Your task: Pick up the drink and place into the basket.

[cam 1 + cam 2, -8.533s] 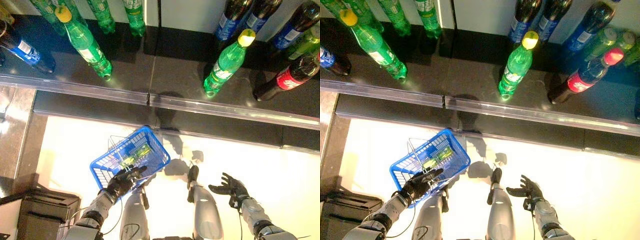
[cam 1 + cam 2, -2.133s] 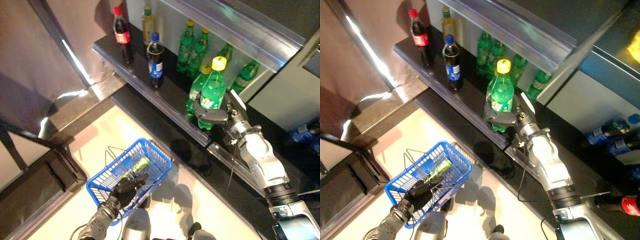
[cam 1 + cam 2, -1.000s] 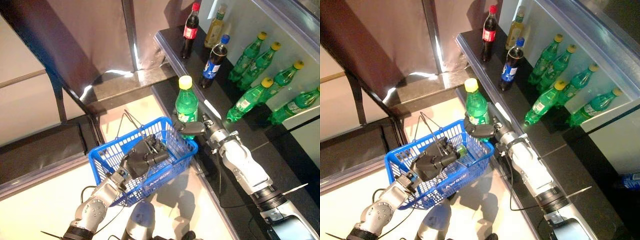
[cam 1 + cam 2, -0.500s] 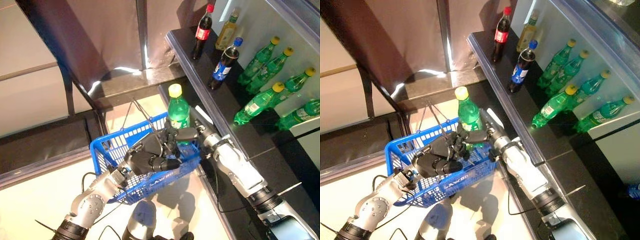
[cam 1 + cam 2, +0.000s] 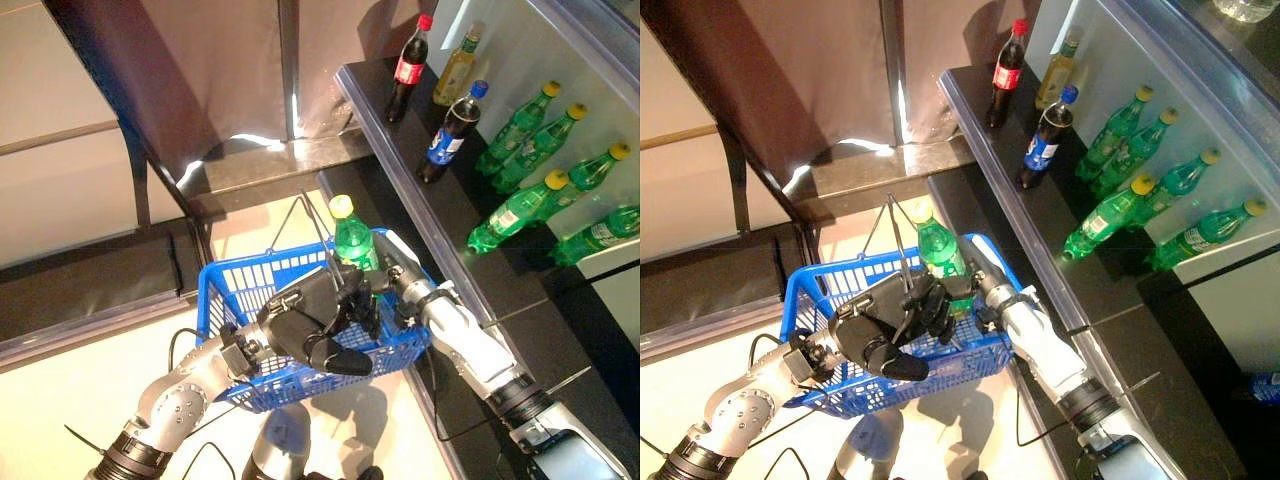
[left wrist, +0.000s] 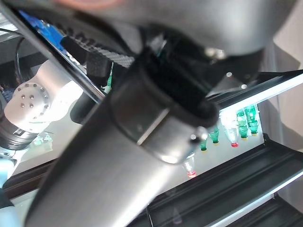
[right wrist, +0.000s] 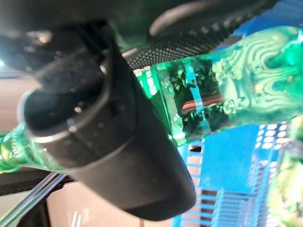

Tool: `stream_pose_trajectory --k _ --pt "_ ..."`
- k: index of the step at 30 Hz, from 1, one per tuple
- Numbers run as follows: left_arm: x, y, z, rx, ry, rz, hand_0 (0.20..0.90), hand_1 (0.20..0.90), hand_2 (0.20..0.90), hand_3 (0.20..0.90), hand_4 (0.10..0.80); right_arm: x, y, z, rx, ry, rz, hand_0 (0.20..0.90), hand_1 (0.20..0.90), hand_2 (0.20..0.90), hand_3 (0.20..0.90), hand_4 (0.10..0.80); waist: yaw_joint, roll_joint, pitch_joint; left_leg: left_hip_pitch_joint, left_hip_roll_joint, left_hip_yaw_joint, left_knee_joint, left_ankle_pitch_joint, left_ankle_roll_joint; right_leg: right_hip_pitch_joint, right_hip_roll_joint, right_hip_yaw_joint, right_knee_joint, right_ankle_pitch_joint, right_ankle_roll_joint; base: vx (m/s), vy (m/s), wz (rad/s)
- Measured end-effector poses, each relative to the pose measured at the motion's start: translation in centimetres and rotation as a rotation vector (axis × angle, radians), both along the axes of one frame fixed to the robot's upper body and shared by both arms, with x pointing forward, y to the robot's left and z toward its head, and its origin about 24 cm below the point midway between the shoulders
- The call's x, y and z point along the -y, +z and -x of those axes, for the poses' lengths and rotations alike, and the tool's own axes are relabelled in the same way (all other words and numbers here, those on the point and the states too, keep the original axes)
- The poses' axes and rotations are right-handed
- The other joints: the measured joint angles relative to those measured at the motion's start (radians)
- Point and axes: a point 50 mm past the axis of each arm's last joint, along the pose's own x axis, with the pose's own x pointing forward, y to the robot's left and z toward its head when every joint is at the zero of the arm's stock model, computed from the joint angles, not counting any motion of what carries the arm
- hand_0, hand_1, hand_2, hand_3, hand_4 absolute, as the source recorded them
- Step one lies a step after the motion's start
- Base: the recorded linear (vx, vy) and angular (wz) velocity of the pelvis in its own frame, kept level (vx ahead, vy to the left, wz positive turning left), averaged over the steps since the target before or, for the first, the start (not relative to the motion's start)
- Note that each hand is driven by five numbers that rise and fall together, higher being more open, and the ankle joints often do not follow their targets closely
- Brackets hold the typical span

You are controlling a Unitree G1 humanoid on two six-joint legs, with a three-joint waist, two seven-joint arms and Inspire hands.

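Observation:
A green drink bottle (image 5: 352,240) with a yellow cap stands upright inside the blue basket (image 5: 225,300), its lower part below the rim. My right hand (image 5: 388,285) is shut on the bottle's body; in the right wrist view the thumb (image 7: 99,142) wraps the green bottle (image 7: 227,94) over the basket's blue mesh (image 7: 222,198). My left hand (image 5: 310,338) holds the basket off the floor, fingers curled round its wire handle (image 5: 312,215). The left hand hides the basket's middle.
A black shelf (image 5: 400,130) runs along the right with a red-capped cola bottle (image 5: 408,65), a yellowish bottle (image 5: 455,62), a blue-capped cola bottle (image 5: 448,130) and several green bottles (image 5: 520,205). A dark upright post (image 5: 290,60) stands behind the basket.
The bottle has gone down into the basket with my right hand still on it. My left hand has brought the basket higher and further right, under the bottle.

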Motion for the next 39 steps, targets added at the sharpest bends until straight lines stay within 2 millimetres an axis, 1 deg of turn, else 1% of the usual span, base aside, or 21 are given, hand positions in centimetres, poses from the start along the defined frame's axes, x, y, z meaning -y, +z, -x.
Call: stream_pose_trajectory --k 4,9,12,16,20,24,28,32,36,39 --pt "0.0 0.0 0.0 0.004 -0.013 -0.017 0.3 0.3 0.3 0.2 0.1 0.1 -0.8 0.0 -0.006 -0.013 0.057 0.3 0.3 0.3 0.2 0.1 0.003 0.0 0.0 0.0 -0.003 -0.006 0.0 0.0 0.0 0.001 0.0 -0.019 0.0 0.0 0.0 0.003 -0.007 0.04" --pt "-0.1 0.1 0.1 0.012 -0.032 -0.027 0.3 0.3 0.3 0.2 0.1 0.0 -1.5 0.1 -0.022 -0.006 0.122 0.3 0.3 0.3 0.2 0.1 0.022 0.0 0.0 -0.001 -0.004 -0.01 0.0 0.0 0.0 0.002 0.0 -0.02 0.0 -0.001 -0.001 0.002 -0.005 0.01" --pt "-0.1 0.2 0.2 0.017 -0.036 -0.028 0.3 0.3 0.3 0.2 0.1 -0.1 -1.6 0.2 0.01 0.006 0.197 0.3 0.3 0.3 0.2 0.1 0.029 -0.002 -0.001 -0.001 -0.006 -0.013 0.0 0.0 0.0 0.003 0.0 -0.021 0.0 -0.002 -0.003 0.005 -0.007 0.03" --pt "0.0 0.2 0.2 0.019 -0.042 -0.03 0.3 0.3 0.3 0.2 0.1 -0.6 -1.9 0.3 0.013 0.035 0.268 0.3 0.3 0.3 0.2 0.1 0.034 -0.02 -0.012 -0.003 -0.008 -0.016 0.0 -0.001 0.0 0.003 -0.002 -0.021 0.0 -0.009 0.001 0.0 0.0 0.0" --pt "0.0 0.2 0.3 0.018 -0.049 -0.03 0.3 0.3 0.3 0.2 0.1 -0.7 -2.1 0.4 0.01 0.059 0.313 0.3 0.3 0.3 0.2 0.1 0.035 -0.028 -0.017 -0.004 -0.008 -0.017 0.0 -0.001 -0.001 0.004 -0.001 -0.021 0.0 -0.014 0.002 0.0 0.0 0.0" --pt "0.0 0.4 0.2 0.028 -0.054 -0.039 0.3 0.3 0.3 0.2 0.1 -0.6 -2.0 0.3 0.013 0.111 0.387 0.3 0.3 0.3 0.2 0.1 0.036 -0.029 -0.018 -0.004 -0.008 -0.018 0.0 -0.001 -0.001 0.004 -0.001 -0.021 0.0 -0.014 0.002 0.0 0.0 0.0" --pt "0.1 0.7 0.2 0.043 -0.065 -0.045 0.3 0.3 0.3 0.2 0.1 -0.7 -1.7 0.3 0.022 0.145 0.424 0.3 0.3 0.3 0.2 0.1 0.039 -0.029 -0.018 -0.004 -0.009 -0.019 0.0 -0.001 -0.001 0.004 -0.001 -0.021 0.0 -0.014 0.002 0.0 0.0 0.0" --pt "0.1 1.1 0.1 0.064 -0.075 -0.052 0.3 0.3 0.3 0.2 0.1 -1.0 -1.3 0.1 0.036 0.208 0.495 0.3 0.3 0.3 0.2 0.1 0.045 -0.029 -0.018 -0.004 -0.009 -0.02 0.0 -0.001 -0.002 0.004 -0.001 -0.021 0.0 -0.014 0.002 0.0 0.0 0.0" --pt "0.2 1.4 0.1 0.08 -0.095 -0.052 0.3 0.3 0.3 0.2 0.1 -1.8 -1.1 0.4 0.028 0.268 0.536 0.3 0.3 0.3 0.2 0.1 0.049 -0.03 -0.019 -0.004 -0.01 -0.023 0.0 -0.002 -0.002 0.005 -0.001 -0.022 0.001 -0.014 0.002 0.0 0.0 0.0" --pt "0.3 1.6 0.3 0.092 -0.106 -0.05 0.3 0.3 0.3 0.2 0.1 -2.7 -1.3 0.6 0.008 0.342 0.582 0.3 0.3 0.3 0.2 0.1 0.05 -0.034 -0.021 -0.004 -0.01 -0.023 0.0 -0.002 -0.003 0.005 -0.001 -0.022 0.001 -0.015 0.002 0.0 0.0 0.0"
